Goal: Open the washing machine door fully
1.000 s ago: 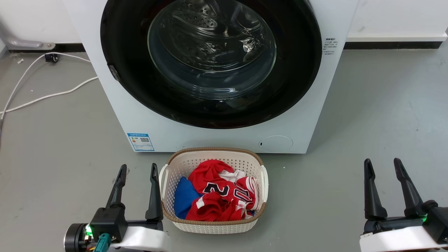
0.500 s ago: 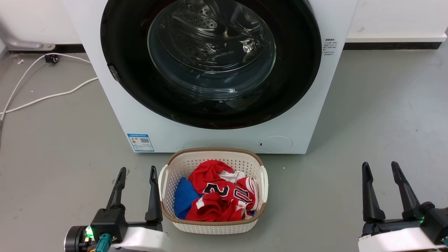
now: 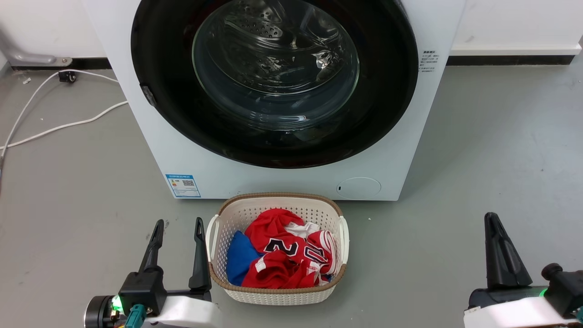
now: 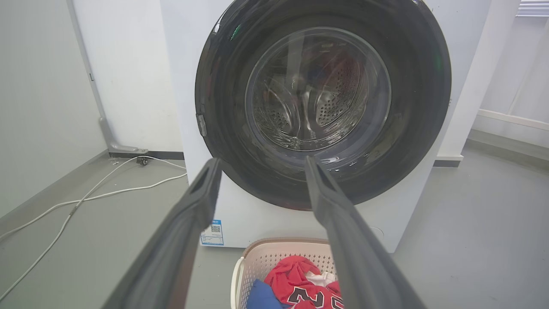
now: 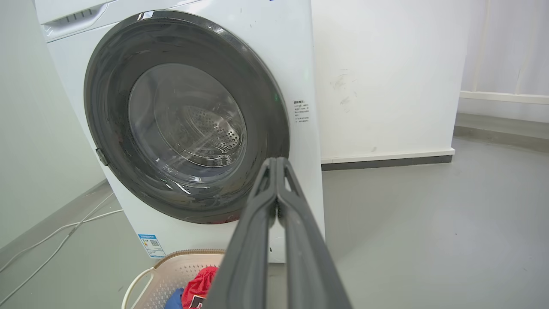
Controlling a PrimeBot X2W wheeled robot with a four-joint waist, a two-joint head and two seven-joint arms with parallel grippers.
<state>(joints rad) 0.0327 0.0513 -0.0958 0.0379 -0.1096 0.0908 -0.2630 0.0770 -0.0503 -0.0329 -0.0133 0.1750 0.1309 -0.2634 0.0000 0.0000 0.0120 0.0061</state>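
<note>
The washing machine door (image 3: pixel 273 82) is a big glossy black disc with a bulging glass centre, lying flush against the white machine front (image 3: pixel 273 182); it also shows in the left wrist view (image 4: pixel 321 98) and the right wrist view (image 5: pixel 184 116). My left gripper (image 3: pixel 177 228) stands open at the lower left beside the basket, well short of the door; its fingers (image 4: pixel 334 197) are spread apart with nothing between them. My right gripper (image 3: pixel 494 221) is at the lower right over bare floor, and its fingers (image 5: pixel 274 171) are pressed together, holding nothing.
A white laundry basket (image 3: pixel 275 296) with red and blue clothes (image 3: pixel 282 255) sits on the floor right before the machine, between my arms. White cables (image 3: pixel 59 123) trail over the grey floor at the left. A small round white flap (image 3: pixel 358 187) is low on the machine.
The right gripper has closed: its two spread fingers have come together into one, and it has sunk slightly in the head view. The left gripper and the door have stayed put.
</note>
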